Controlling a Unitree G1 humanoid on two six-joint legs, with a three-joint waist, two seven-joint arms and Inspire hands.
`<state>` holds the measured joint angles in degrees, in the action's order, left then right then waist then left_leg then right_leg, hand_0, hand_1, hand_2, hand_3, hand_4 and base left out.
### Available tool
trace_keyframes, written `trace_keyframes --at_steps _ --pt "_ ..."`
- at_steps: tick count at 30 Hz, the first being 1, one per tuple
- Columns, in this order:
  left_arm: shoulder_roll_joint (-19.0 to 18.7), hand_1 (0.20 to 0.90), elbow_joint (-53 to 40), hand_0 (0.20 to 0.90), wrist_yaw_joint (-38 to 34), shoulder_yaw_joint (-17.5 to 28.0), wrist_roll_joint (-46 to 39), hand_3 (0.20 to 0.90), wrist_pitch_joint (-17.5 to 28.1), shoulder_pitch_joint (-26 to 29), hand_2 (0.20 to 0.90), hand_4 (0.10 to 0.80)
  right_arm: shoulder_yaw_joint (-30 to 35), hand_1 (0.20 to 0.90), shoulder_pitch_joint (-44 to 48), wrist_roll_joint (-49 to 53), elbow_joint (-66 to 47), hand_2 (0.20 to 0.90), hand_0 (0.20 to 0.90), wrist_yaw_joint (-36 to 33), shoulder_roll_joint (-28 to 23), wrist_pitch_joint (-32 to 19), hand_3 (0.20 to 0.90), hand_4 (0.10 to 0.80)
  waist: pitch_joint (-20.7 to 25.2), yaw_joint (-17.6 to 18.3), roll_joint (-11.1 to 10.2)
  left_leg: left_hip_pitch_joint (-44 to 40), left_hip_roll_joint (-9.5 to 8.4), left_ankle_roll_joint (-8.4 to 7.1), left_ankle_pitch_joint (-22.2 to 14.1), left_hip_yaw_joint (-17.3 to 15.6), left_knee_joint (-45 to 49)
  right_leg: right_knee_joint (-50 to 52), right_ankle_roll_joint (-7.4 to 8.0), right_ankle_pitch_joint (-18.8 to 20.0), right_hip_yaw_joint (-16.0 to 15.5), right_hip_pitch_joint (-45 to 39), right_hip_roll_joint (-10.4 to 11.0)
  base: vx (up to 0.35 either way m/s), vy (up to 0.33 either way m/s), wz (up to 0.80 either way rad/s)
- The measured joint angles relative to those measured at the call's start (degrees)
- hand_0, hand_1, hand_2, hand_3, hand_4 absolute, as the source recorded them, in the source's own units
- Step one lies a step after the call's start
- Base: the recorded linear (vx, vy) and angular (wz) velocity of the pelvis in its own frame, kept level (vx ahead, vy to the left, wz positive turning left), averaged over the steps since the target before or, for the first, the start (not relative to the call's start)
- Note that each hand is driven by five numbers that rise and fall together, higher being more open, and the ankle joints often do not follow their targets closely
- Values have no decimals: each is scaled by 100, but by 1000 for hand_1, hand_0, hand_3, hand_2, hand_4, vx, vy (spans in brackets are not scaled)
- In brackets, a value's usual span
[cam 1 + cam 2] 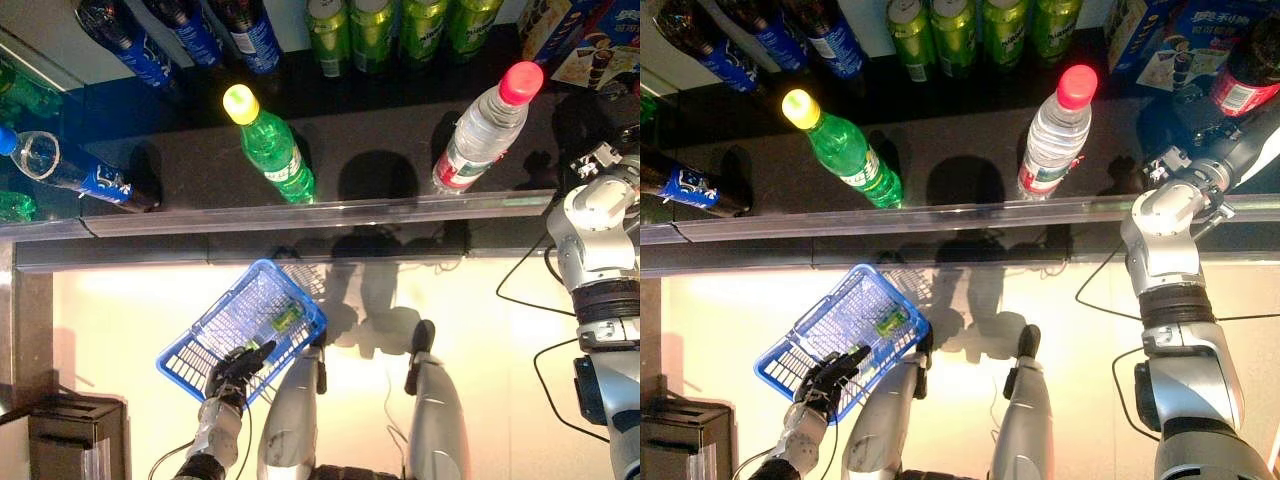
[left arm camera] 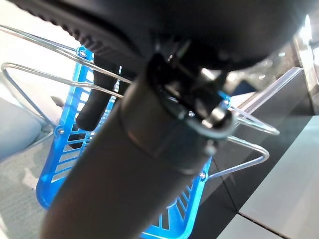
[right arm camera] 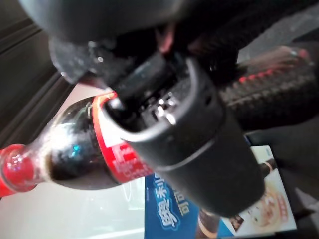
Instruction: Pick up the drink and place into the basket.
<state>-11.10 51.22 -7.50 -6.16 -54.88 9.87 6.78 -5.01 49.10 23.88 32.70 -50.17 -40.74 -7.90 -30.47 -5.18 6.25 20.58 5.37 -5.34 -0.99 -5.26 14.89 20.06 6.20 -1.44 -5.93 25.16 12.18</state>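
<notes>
A dark cola bottle (image 3: pixel 75 154) with a red label and red cap stands on the black shelf at the far right (image 1: pixel 1240 85). My right hand (image 3: pixel 199 149) reaches up to it (image 1: pixel 1255 135), with its thumb and fingers still open round the bottle's body. My left hand (image 1: pixel 235 372) is shut on the thin wire handles (image 2: pixel 30 69) of the blue basket (image 1: pixel 205 318), which hangs low at the left. A small green drink (image 1: pixel 287 317) lies in the basket.
On the shelf stand a green bottle with a yellow cap (image 1: pixel 272 148), a clear bottle with a red cap (image 1: pixel 480 135), green cans (image 1: pixel 390 30), blue-labelled dark bottles (image 1: pixel 190 35) and snack boxes (image 1: pixel 1160 40). A glass rail (image 1: pixel 300 215) runs along the shelf's front edge.
</notes>
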Motion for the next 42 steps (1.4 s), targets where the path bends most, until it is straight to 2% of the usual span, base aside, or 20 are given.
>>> trace_keyframes --at_steps 11,17,20,25,29,32,37,42 --pt "-8 300 6 300 33 1 0 200 -106 -2 300 100 6 300 -146 215 125 300 300 3 -1 78 200 100 -15 55 13 -184 -13 1 -1 -28 31 57 -7 4 6 -155 18 -42 28 -1" --pt "-2 300 135 300 27 12 -40 200 -169 -35 300 100 264 300 -747 276 7 300 300 9 0 133 200 100 -15 81 13 -474 -11 23 -17 -47 56 50 -38 -12 2 -455 23 7 4 0" --pt "34 300 170 300 -14 78 -125 200 -170 -67 300 100 668 300 -1207 274 -334 300 300 41 7 188 200 100 -16 104 14 -597 7 41 -59 -52 122 40 -48 -20 1 -615 9 69 13 -1" --pt "207 300 168 300 -50 410 -214 200 -165 -323 300 100 934 300 -2020 233 -1150 300 300 210 42 311 200 100 -15 274 6 -965 36 66 -153 -70 124 -87 -36 -38 2 -1011 -7 91 16 -3" --pt "275 300 41 300 -33 536 -166 200 -153 -589 300 100 1038 300 -2719 27 -2084 300 300 570 92 337 200 100 -13 441 3 -1200 60 54 -207 -86 117 -137 -20 -59 4 -1260 -27 54 40 -3" --pt "366 300 -121 300 -11 735 -40 200 -138 -795 300 100 1093 300 -3086 -156 -2627 300 300 896 334 339 200 100 2 518 -36 -1338 75 42 -223 -93 93 -146 -22 -85 4 -1389 -42 41 24 -1" --pt "433 300 -153 300 54 960 26 200 -104 -1046 300 100 1078 300 -3723 -221 -3271 300 300 1937 672 338 200 100 53 530 -146 -1681 108 27 -234 -156 -62 -160 -23 -157 24 -1635 -68 62 30 -4" --pt "444 300 -272 300 49 1180 45 200 -101 -1283 300 100 1035 300 -4407 -118 -3983 300 300 2992 745 337 200 100 149 539 -308 -1909 138 -8 -219 -210 -205 -227 -23 -188 41 -1802 -114 19 24 -5"
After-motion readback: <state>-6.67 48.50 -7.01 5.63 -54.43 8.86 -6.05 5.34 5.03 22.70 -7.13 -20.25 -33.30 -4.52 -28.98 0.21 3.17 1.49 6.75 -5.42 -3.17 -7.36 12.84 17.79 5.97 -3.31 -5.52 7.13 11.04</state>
